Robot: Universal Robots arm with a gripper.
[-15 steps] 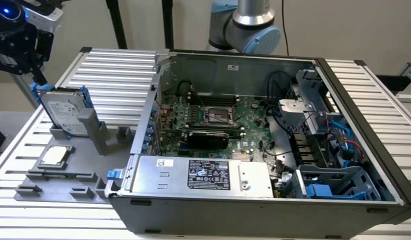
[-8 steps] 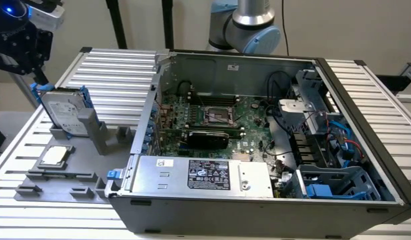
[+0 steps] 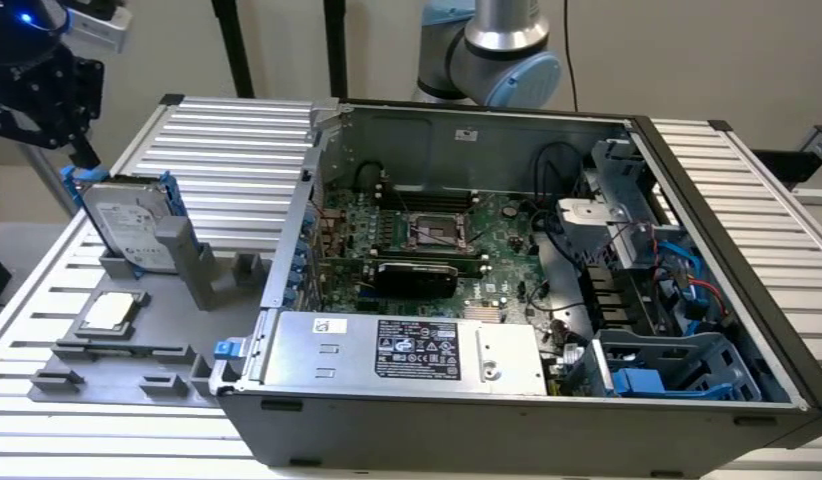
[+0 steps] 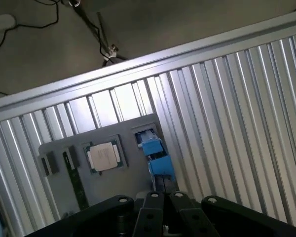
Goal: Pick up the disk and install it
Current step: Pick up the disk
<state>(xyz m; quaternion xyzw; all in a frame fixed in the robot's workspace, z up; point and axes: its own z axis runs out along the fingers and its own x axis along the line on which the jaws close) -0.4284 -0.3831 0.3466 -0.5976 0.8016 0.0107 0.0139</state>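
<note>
At the exterior view's left, the gripper (image 3: 80, 158) (image 4: 163, 197) is closed and empty above the disk (image 3: 124, 228) (image 4: 157, 157), which stands upright in a grey holder (image 3: 158, 372) on the slatted table (image 3: 231, 150). A square chip (image 3: 108, 312) lies just beside it. To the right sits the open computer case (image 3: 518, 432), its motherboard (image 3: 425, 235) exposed.
</note>
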